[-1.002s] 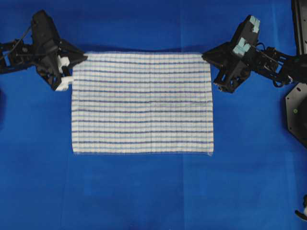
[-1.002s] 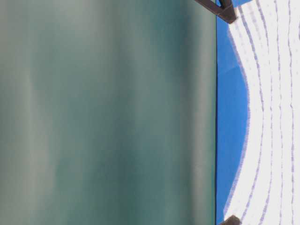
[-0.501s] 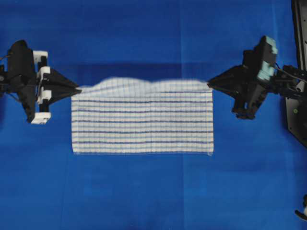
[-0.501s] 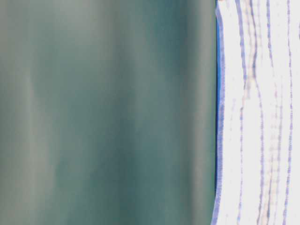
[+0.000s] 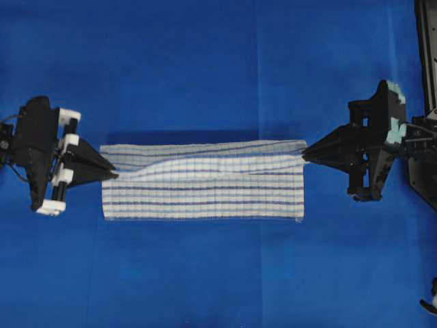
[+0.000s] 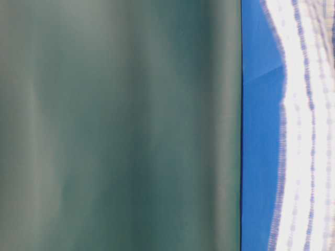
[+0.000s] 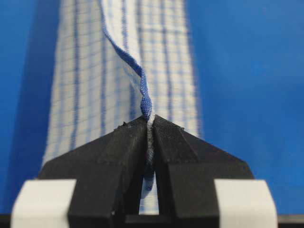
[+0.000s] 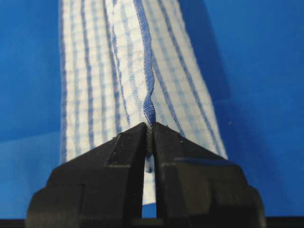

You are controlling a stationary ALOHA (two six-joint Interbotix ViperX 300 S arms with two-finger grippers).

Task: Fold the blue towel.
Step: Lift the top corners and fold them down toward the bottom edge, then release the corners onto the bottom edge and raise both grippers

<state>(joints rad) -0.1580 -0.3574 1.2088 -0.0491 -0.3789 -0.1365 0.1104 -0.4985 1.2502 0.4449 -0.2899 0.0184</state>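
The blue towel, white with thin blue stripes, lies in the middle of the table, its far half lifted and drawn over the near half. My left gripper is shut on the towel's left far corner, and in the left wrist view the blue hem runs into the pinched tips of the left gripper. At the right far corner my right gripper is shut too; the right wrist view has the cloth clamped between the tips of the right gripper. Both corners hang above the table. The towel fills the right edge of the table-level view.
A plain blue covering spreads over the whole table. A black stand rises at the right edge. A blurred green-grey surface takes up most of the table-level view.
Both grippers have carried the towel's far corners toward the near edge, so the visible towel has shrunk from a full rectangle to a narrow band. Both stayed shut.
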